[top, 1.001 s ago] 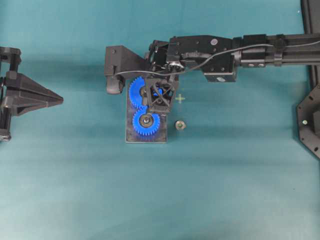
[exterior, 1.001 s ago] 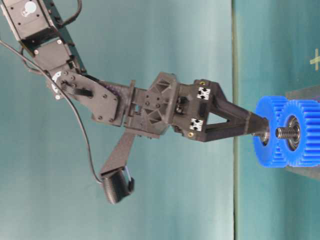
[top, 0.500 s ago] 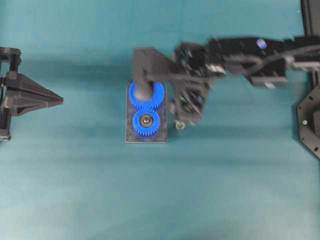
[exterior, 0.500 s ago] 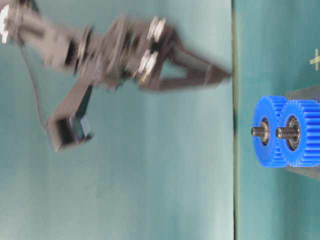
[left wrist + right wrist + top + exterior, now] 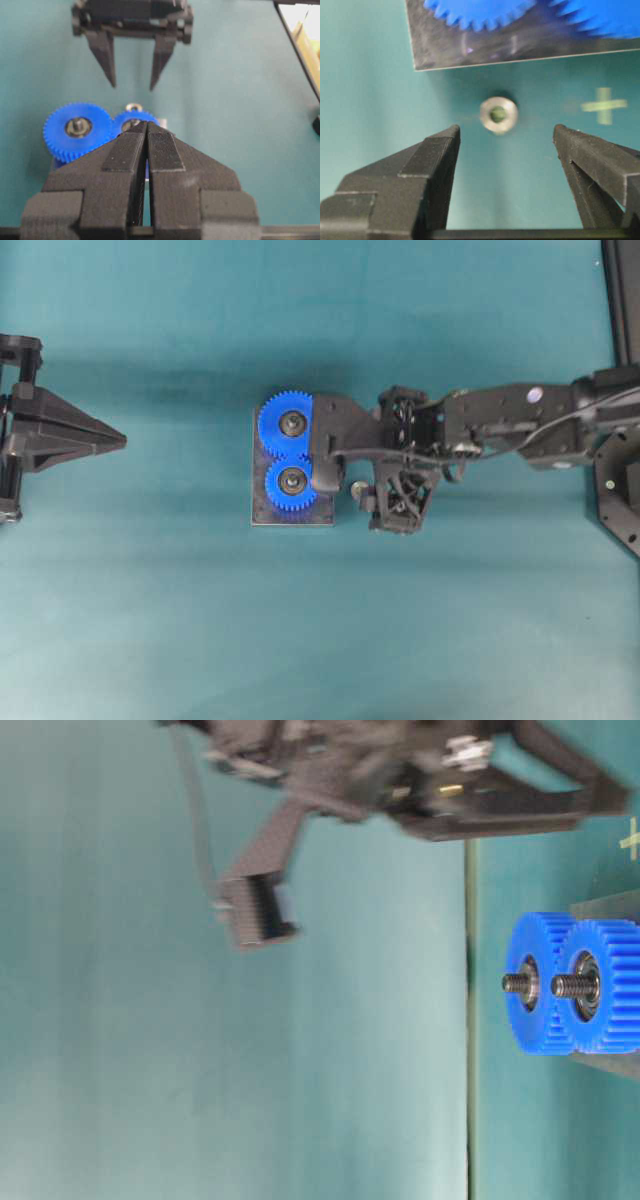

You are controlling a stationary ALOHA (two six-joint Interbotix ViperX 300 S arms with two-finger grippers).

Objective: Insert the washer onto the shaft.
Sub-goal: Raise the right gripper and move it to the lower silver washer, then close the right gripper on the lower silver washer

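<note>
Bright blue gears (image 5: 290, 455), teal table (image 5: 150, 620); silver washer (image 5: 498, 114) — black end effector (image 5: 505, 145), pale cross mark (image 5: 604, 105)

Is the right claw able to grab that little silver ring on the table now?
Probably yes. The right gripper is open, and the washer lies flat on the table just ahead of the gap between its fingers. Nothing sits between them; the gear plate lies beyond the washer.

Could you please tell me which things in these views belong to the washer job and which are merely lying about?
Belonging to the job:
- washer, lying flat on the table beside the plate
- threaded shafts standing out of the gears
- right gripper, open above the washer

Merely about:
- blue gears on the plate
- left gripper, shut, parked away
- yellow cross mark
</note>
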